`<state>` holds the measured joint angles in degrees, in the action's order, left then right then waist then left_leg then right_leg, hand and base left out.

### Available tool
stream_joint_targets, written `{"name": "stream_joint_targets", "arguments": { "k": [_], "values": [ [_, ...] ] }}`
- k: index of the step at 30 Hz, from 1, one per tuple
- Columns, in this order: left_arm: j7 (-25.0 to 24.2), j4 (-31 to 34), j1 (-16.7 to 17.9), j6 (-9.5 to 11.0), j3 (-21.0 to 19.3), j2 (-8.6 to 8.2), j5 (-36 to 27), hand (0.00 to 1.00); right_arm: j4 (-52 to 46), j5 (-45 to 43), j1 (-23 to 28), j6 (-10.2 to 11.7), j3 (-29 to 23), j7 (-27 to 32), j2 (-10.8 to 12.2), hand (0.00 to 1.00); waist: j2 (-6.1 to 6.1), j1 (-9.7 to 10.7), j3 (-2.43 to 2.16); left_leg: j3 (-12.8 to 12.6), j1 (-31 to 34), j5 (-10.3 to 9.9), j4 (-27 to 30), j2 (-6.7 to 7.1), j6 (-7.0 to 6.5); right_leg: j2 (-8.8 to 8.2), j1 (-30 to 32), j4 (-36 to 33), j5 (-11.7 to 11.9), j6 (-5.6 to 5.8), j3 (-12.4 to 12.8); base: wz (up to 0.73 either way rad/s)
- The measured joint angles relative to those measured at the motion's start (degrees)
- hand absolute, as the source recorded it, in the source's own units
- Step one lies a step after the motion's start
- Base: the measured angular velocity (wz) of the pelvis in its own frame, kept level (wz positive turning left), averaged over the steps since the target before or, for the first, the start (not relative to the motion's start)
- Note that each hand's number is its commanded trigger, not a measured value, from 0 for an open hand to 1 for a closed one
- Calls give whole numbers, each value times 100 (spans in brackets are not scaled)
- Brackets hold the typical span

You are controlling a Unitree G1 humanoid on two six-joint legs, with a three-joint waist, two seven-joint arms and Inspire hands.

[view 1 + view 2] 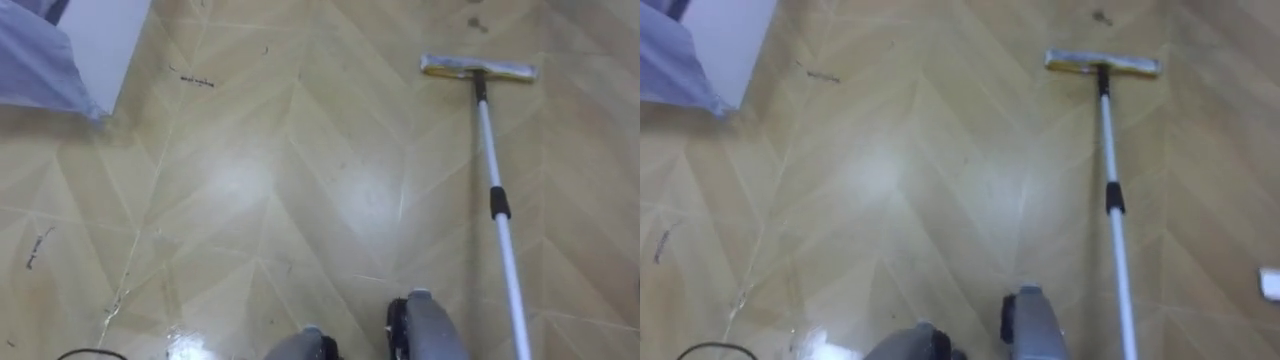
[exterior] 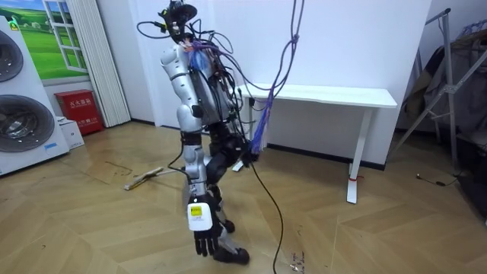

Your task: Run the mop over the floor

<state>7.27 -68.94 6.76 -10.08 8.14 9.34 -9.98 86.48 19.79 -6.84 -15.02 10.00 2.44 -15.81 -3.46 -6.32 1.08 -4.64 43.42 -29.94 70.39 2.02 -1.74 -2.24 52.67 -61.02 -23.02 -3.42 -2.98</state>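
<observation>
While the robot stands mid-room on the wood floor [image 1: 300, 180], a bit in front of the white tabletop [image 2: 327, 95] by the back wall, the mop [image 1: 490, 150] sits ahead of it and off to its right. The flat mop head [image 1: 478, 68] is down on the boards, and the white pole runs back toward the robot, past a black collar [image 1: 499, 203], and out of the bottom edge of the eye views just right of its feet.

In the room view the mop is on the room view's left, with the pole passing behind the robot's legs, so I honestly can't tell what the right hand is doing with it.

The left hand [image 2: 205, 242] is the one nearest the camera there. It hangs low beside the leg, fingers loose and pointing down, holding nothing.

Other stuff: a few dark scuff marks [image 1: 195, 80] on the floor, a blue-grey cloth [image 1: 35, 60] draped over something white at the far left of the eye views, and stacked washing machines [image 2: 23, 114] with a red box [image 2: 80, 110] beside them.
</observation>
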Motion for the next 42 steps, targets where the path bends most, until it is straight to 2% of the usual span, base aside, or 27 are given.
{"name": "stream_joint_targets", "arguments": {
  "k": [2, 3, 4, 6, 7, 9, 10, 12, 14, 15, 16, 18, 20, 23, 25, 26, 29, 30, 31, 32, 34, 35, 36, 37, 38, 40, 42],
  "values": [
    [16, 110, 34, 4, 126, 21, -180, 0, -50, -20, -636, -38, 26, 49, -201, 100, 142, -205, 46, 20, 323, 732, 852, -121, 67, 156, -114, -177, -250, -35, 78, -34],
    [21, 173, 36, 17, 211, 51, -196, 0, -231, 23, -1111, -40, 135, 77, -273, 100, 263, -275, 99, 18, 539, 1287, 1228, -153, 158, 228, -195, -232, -343, -110, 150, -23],
    [34, 207, 38, 25, 231, 65, -181, 0, -339, 66, -1311, -6, 177, 66, -342, 100, 314, -309, 102, 17, 637, 1371, 1329, -161, 156, 289, -229, -230, -379, -122, 195, -19],
    [78, 351, 38, 56, 188, 116, -139, 0, -609, 261, -1947, 169, 200, -50, -481, 100, 436, -507, 117, 13, 1092, 1076, 719, -251, 102, 436, -396, -116, -442, -116, 259, -13],
    [76, 368, 52, 52, 187, 135, -94, 0, -668, 357, -2127, 285, 219, -87, -470, 100, 466, -542, 117, 26, 1215, 1036, -165, -222, 98, 451, -569, 24, -497, -135, 249, 5],
    [24, 378, 42, 31, 178, 158, -58, 0, -664, 582, -2070, 351, 204, -199, -463, 100, 446, -517, 109, 18, 1191, 1266, -1605, -175, 18, 455, -977, 270, -675, -96, 248, 45],
    [-66, 367, 39, 31, 164, 200, -19, 0, -640, 740, -1819, 348, 178, -278, -470, 100, 465, -469, 53, -25, 1123, 1434, -1793, -106, -149, 401, -1192, 366, -843, -31, 303, 68],
    [-175, 409, -47, 33, 115, 201, 149, 0, -595, 952, -1216, 359, 167, -342, -567, 100, 412, -371, 22, -214, 899, 1216, -1786, -50, -565, 302, -1421, 331, -989, 88, 379, 83],
    [-219, 494, -138, 30, 93, 163, 409, 0, -223, 944, -618, 372, 182, -393, -626, 100, 320, -346, -3, -464, 663, 1018, -1748, -2, -803, 151, -1450, -104, -830, 376, 432, 56],
    [-221, 547, -178, 69, 77, 118, 472, 0, -20, 898, -246, 370, 261, -327, -638, 100, 203, -335, -19, -467, 524, 880, -1744, 70, -855, 87, -1432, -364, -595, 550, 429, 10],
    [-222, 585, -219, 92, 75, 110, 502, 0, 33, 836, 137, 370, 316, -233, -611, 100, 96, -271, -68, -441, 443, 817, -1770, 134, -894, 31, -1338, -584, -281, 592, 395, 0],
    [-155, 633, -240, 173, 65, 89, 515, 0, 31, 786, 498, 371, 347, -107, -559, 100, -110, -140, -63, -116, 353, 741, -1817, 272, -874, 54, -1080, -838, -39, 573, 422, -45],
    [-85, 612, -243, 221, 57, 57, 514, 0, 29, 629, 659, 371, 389, 62, -433, 100, -202, -91, -59, 231, 207, 658, -1972, 395, -781, 84, -543, -928, -73, 540, 447, -95],
    [20, 544, -133, 207, 8, 0, 511, 0, 23, 316, 692, 368, 443, 243, -83, 100, -226, 76, -3, 705, -296, 601, -2291, 511, -629, 168, -276, 327, -43, 486, 389, -98],
    [139, 531, -59, 140, -26, -41, 509, 0, -59, 59, 560, 200, 434, 263, 83, 100, -214, 169, 9, 1035, -620, 485, -2416, 656, -488, 182, -502, 1517, 337, 365, 322, -57],
    [149, 528, -63, 126, -31, -61, 505, 0, -81, 40, 522, 136, 432, 270, 77, 100, -237, 176, -1, 1101, -639, 446, -2384, 681, -447, 132, -551, 1542, 423, 336, 268, -11],
    [274, 538, -56, 56, -25, -62, 324, 0, 48, -145, -28, -186, 141, 320, -57, 100, -195, 116, 14, 1003, -620, 360, -1843, 672, -233, -367, -725, 1171, 367, 160, -344, 42],
    [344, 552, -52, -33, 23, -17, 137, 0, 79, -191, -362, -239, 89, 307, -225, 100, -119, 35, 29, 740, -385, 511, -1234, 591, 45, -504, -750, 882, 151, 85, -474, 57],
    [380, 670, -3, -90, 229, 113, 31, 0, 80, -158, -720, -213, 104, 294, -424, 100, 14, -120, 21, 493, -41, 881, -471, 441, 432, -533, -737, 613, -73, 64, -490, 54],
    [391, 738, 52, -88, 305, 186, -13, 0, 67, -139, -913, -178, 117, 278, -514, 100, 87, -202, 32, 400, 143, 1143, -113, 366, 487, -516, -741, 505, -161, 52, -488, 30],
    [474, 1127, 392, -109, 458, 507, -179, 0, -111, 59, -1566, 68, 262, 199, -731, 100, 405, -572, 68, 100, 818, 2583, 986, 9, 424, -426, -780, 226, -405, -115, -491, -3],
    [479, 1206, 506, -104, 462, 550, -178, 0, -219, 77, -1701, 111, 297, 155, -768, 100, 478, -642, 90, 68, 954, 2918, 1156, -52, 409, -394, -813, 198, -460, -140, -483, 0],
    [464, 1255, 652, -124, 461, 562, -158, 0, -352, 168, -1914, 201, 347, 25, -846, 100, 567, -737, 99, 92, 1154, 2952, 1356, -102, 323, -340, -892, 175, -561, -168, -516, 9],
    [399, 1259, 763, -193, 465, 560, -157, 0, -415, 334, -2063, 246, 344, -87, -883, 100, 632, -825, 127, 82, 1268, 2558, 1195, -148, 157, -322, -971, 160, -634, -146, -539, 14],
    [343, 1254, 799, -215, 464, 558, -151, 0, -420, 413, -2099, 241, 352, -138, -879, 100, 642, -829, 122, 91, 1292, 2353, 957, -144, 142, -322, -1032, 164, -670, -150, -568, 25],
    [103, 1270, 887, -247, 442, 559, -145, 0, -419, 740, -1825, 271, 343, -236, -882, 100, 519, -794, 144, 96, 1101, 1759, -880, -120, 126, -232, -1361, 298, -847, -106, -596, 50],
    [-19, 1259, 769, -248, 350, 554, -30, 0, -407, 990, -1412, 316, 361, -308, -880, 100, 460, -744, 107, 22, 946, 1527, -1808, -40, -59, -271, -1485, 431, -976, -18, -590, 63]
  ]
}}
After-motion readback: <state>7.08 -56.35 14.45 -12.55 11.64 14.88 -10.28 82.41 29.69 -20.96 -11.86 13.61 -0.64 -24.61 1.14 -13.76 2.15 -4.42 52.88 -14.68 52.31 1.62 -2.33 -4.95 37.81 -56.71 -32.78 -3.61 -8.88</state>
